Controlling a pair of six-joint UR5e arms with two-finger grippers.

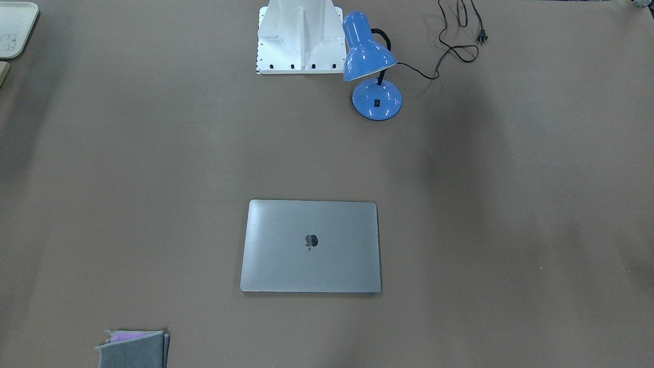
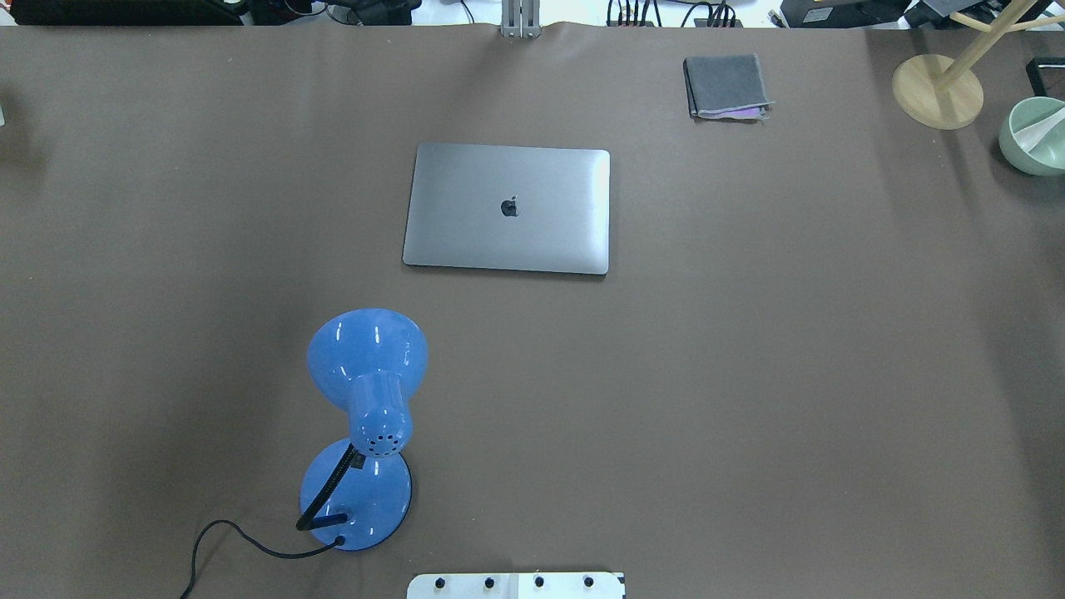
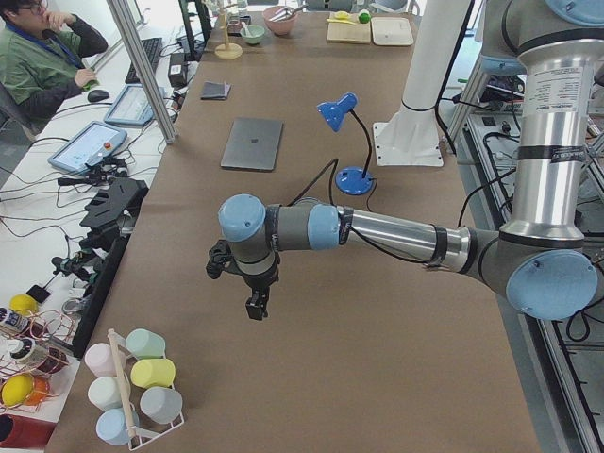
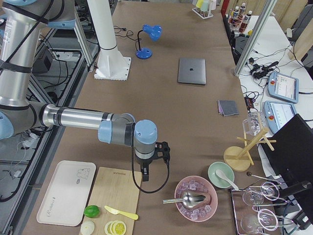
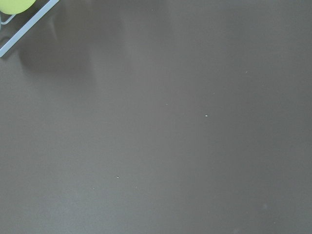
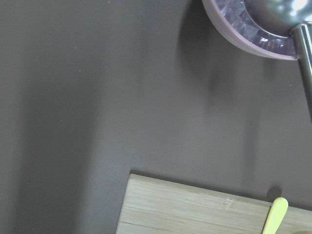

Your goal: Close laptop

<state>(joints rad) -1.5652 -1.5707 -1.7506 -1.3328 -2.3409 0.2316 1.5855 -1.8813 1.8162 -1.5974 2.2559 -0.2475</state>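
Observation:
The silver-grey laptop point(image 2: 532, 225) lies flat in the middle of the table with its lid down and the dark apple logo facing up. It also shows in the front view point(image 1: 286, 255), the left side view point(image 3: 253, 143) and the right side view point(image 4: 192, 71). My left gripper point(image 3: 257, 307) hangs over bare table far from the laptop, near the table's left end. My right gripper point(image 4: 145, 172) hangs near the table's right end, beside a cutting board. Both show only in side views, so I cannot tell if they are open or shut.
A blue desk lamp point(image 2: 366, 399) stands near the robot base, its cord trailing left. A folded grey cloth point(image 2: 725, 86) lies beyond the laptop. A mug rack point(image 3: 132, 387) stands by the left gripper. A pink ice bowl point(image 4: 195, 198), cutting board point(image 4: 115, 196) and white tray point(image 4: 66, 198) lie by the right gripper.

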